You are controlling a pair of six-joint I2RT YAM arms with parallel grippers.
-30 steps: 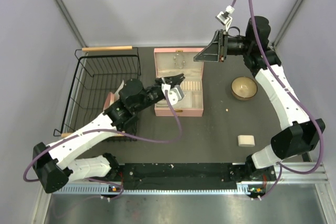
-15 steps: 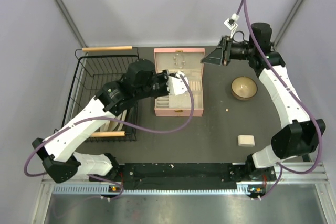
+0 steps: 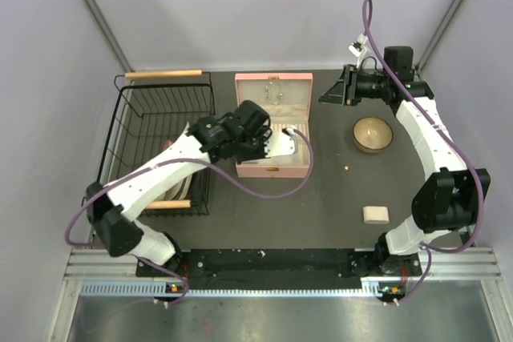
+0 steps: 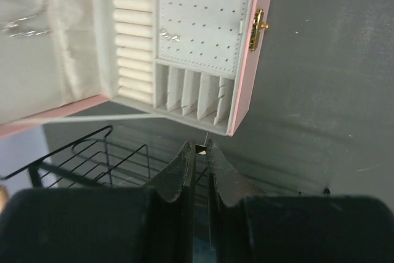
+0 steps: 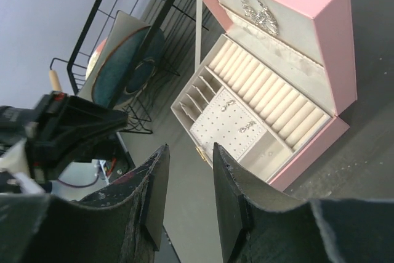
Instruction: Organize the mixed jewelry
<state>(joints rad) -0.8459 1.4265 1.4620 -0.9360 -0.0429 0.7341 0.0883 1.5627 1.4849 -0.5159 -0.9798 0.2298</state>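
Observation:
The pink jewelry box (image 3: 272, 167) stands open at mid table. Thin silvery chains (image 5: 252, 7) hang in its lid, and small earrings (image 5: 237, 120) sit on its perforated pad. They also show in the left wrist view: the chains (image 4: 24, 21) and the earrings (image 4: 167, 35). My left gripper (image 3: 258, 146) hovers over the box's left front end. In the left wrist view (image 4: 201, 148) its jaws are almost closed on a tiny pale piece with a thin wire. My right gripper (image 3: 329, 95) is raised behind the box's right side. In the right wrist view (image 5: 188, 170) it is open and empty.
A round wooden bowl (image 3: 373, 134) sits right of the box. A tiny pale bead (image 3: 346, 168) lies on the mat, and a beige block (image 3: 376, 214) lies nearer the front right. A black wire basket (image 3: 128, 130) holding plates stands at the left.
My left arm has come down lower over the box's front left, wrist turned downward. My right gripper has drawn back to the right and a little lower.

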